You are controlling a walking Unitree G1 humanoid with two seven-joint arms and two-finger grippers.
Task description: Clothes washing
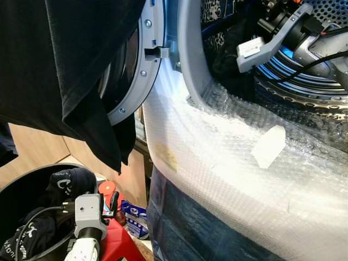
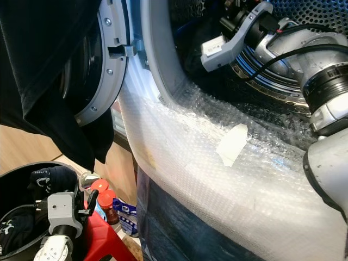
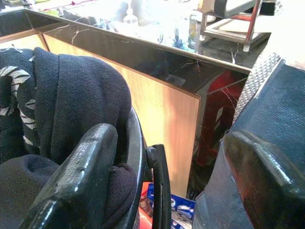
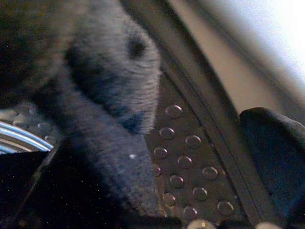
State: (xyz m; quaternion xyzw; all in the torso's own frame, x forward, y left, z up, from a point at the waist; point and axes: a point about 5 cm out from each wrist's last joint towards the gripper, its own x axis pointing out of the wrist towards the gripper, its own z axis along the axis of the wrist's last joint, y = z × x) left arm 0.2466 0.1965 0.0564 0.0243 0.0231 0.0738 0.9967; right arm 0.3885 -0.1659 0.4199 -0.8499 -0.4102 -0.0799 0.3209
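Wood-panelled cabinetry is backing a cramped laundry corner where, at far left, a black basket (image 1: 16,187) is holding dark clothes (image 1: 70,182), with the left gripper (image 3: 167,186) hanging beside its rim, fingers spread and holding nothing, and one black garment (image 1: 65,65) is draping over the open washer door (image 1: 142,70). Further right, past the bubble wrap (image 1: 228,168) padding the opening, the right gripper (image 2: 231,22) is reaching into the drum (image 4: 186,157) among dark fabric; whether it is clenched cannot be told, and it should probably be pushing clothes deep so that nothing snags on the rim. Two red-capped bottles (image 2: 103,196) are standing beside one red stool (image 2: 106,239).
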